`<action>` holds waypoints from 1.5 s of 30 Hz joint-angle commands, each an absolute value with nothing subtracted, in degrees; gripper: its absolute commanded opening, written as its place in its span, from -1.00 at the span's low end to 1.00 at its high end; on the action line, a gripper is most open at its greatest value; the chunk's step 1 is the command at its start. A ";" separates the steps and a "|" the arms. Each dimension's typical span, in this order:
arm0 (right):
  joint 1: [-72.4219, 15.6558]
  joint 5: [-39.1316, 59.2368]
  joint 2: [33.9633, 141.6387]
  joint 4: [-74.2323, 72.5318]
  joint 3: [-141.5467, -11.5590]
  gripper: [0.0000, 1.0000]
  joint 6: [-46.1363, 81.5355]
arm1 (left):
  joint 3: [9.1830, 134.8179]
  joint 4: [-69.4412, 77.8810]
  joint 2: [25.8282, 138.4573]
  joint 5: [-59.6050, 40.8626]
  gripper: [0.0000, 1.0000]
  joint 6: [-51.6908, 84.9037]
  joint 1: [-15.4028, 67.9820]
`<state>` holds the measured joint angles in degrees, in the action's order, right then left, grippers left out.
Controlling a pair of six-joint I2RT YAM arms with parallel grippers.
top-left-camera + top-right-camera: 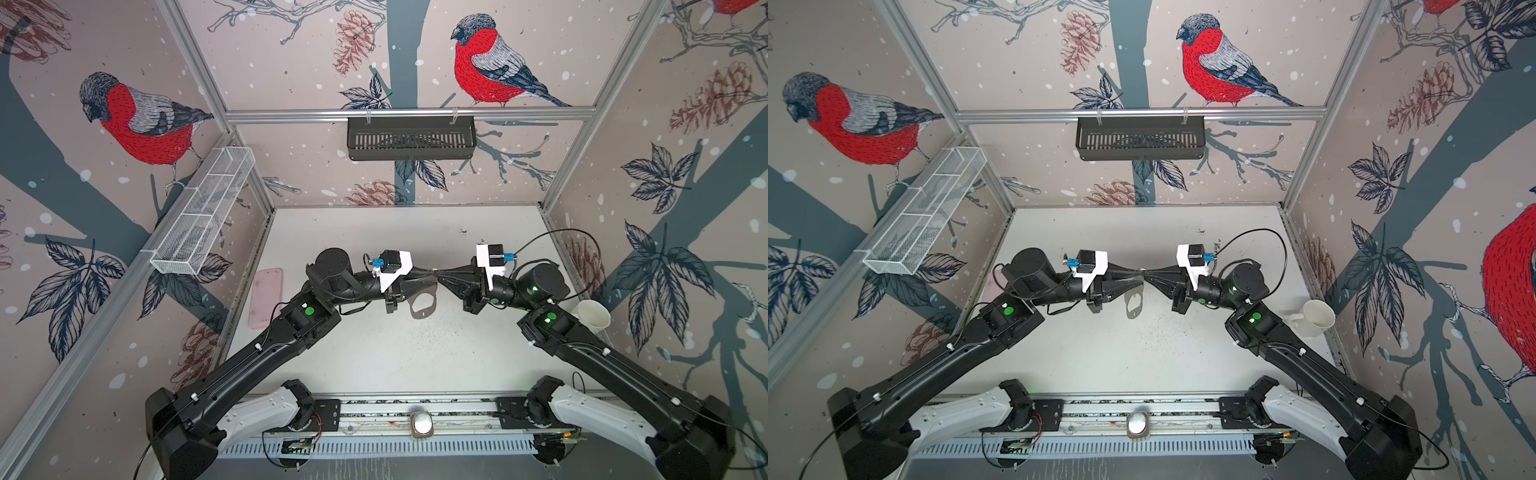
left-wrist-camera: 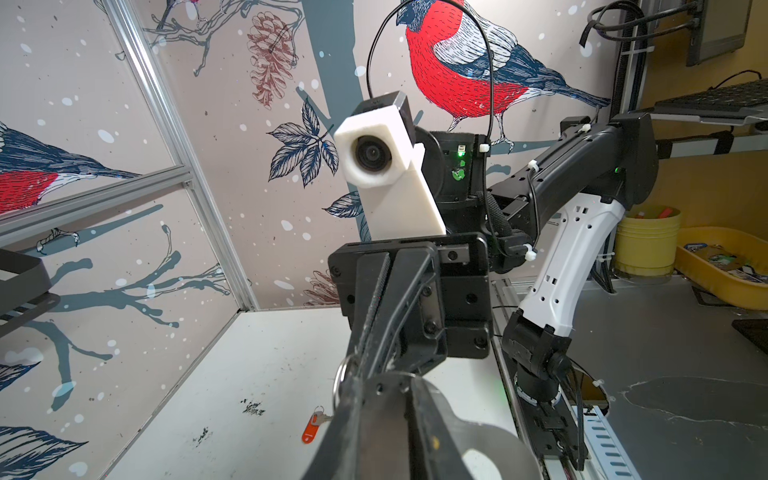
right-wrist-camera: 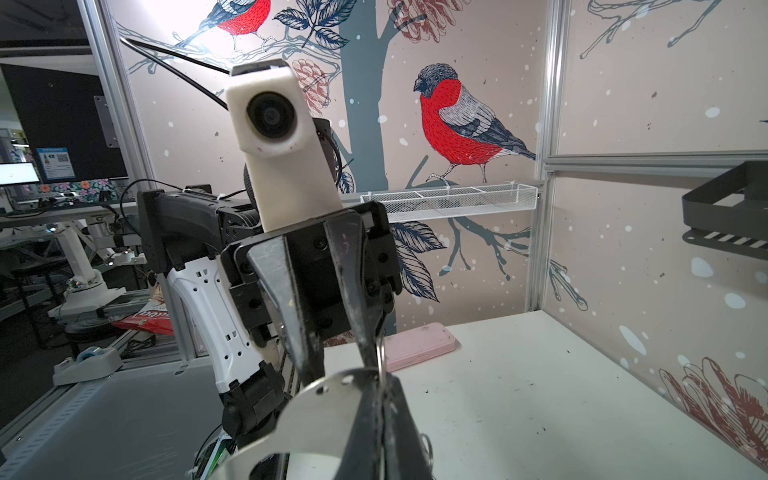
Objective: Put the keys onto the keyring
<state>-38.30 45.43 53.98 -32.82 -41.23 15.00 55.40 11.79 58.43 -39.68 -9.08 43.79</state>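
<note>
Right now both arms are meeting tip to tip in mid-air over the middle of the table (image 1: 395, 353). The right gripper (image 1: 443, 277) is pressing its jaws fully together on a small metal ring (image 3: 381, 358) at the edge of the keyring (image 3: 316, 411). The left gripper (image 1: 428, 277), jaws only slightly parted, is looking to be clamping the plate itself.

The key with the red-orange tag (image 2: 312, 426) is lying flat on the table beneath them, on the back-wall side of their line, its silver end pointing in under the left gripper. The green-tagged key is not showing anywhere. Neither arm is looking clearly nearer to the key, and with both occupied, one is probably having to let go first.

Outside the cell, a red packet (image 3: 151, 319) is carrying white lettering and a blue poster (image 3: 56, 163) a square code, both unreadable; the pink case (image 1: 266, 297) is showing no writing
</note>
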 commanded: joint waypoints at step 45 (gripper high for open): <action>-39.20 41.69 52.80 -20.43 -43.94 -0.55 8.17 | 54.76 6.02 57.71 -21.56 -1.00 -10.80 44.46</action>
